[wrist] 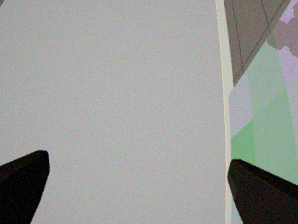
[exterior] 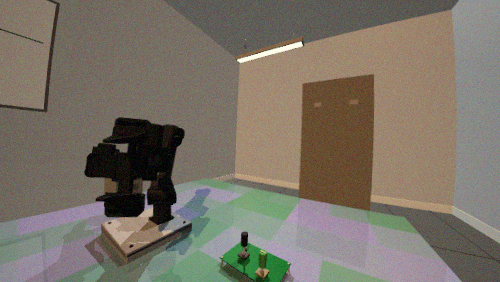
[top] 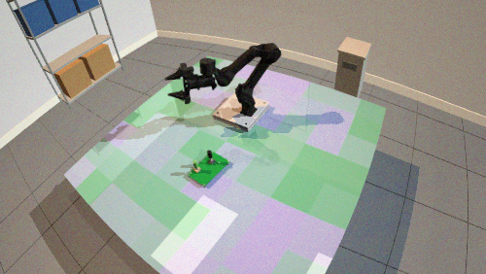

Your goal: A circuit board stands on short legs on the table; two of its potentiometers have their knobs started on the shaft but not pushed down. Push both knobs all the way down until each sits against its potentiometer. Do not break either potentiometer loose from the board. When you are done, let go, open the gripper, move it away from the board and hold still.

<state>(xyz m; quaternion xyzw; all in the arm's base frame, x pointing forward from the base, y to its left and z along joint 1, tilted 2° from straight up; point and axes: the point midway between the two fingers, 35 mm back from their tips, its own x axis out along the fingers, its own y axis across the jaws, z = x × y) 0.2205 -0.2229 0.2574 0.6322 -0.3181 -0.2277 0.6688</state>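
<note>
1. The gripper (top: 170,86) (exterior: 104,170) (wrist: 141,165) is open; its two fingers stand wide apart, with nothing held between them.
2. In the wrist view, a pale wall fills most of the space between the fingers, and a part of the table shows at the right side.
3. The black arm (top: 262,51) (exterior: 172,140) is folded high above its base plate (top: 221,115) (exterior: 112,232). In the top view, the gripper points to the upper-left edge of the table (top: 311,194) (exterior: 335,227), and it is well apart from the board.
4. The green circuit board (top: 209,172) (exterior: 267,262) lies level on its short legs, between the base plate and the table's lower-left edge. Its long axis goes roughly in the same direction as the upper-left edge.
5. The black knob (top: 210,154) (exterior: 244,238) points up over its potentiometer (top: 211,160) (exterior: 243,254), on the board half nearer to the base plate. Some shaft is visible under this knob.
6. The yellow-green knob (top: 195,164) (exterior: 263,258) also has its long axis upright, above the tan potentiometer (top: 196,170) (exterior: 262,273), nearer to the table's left corner.
</note>
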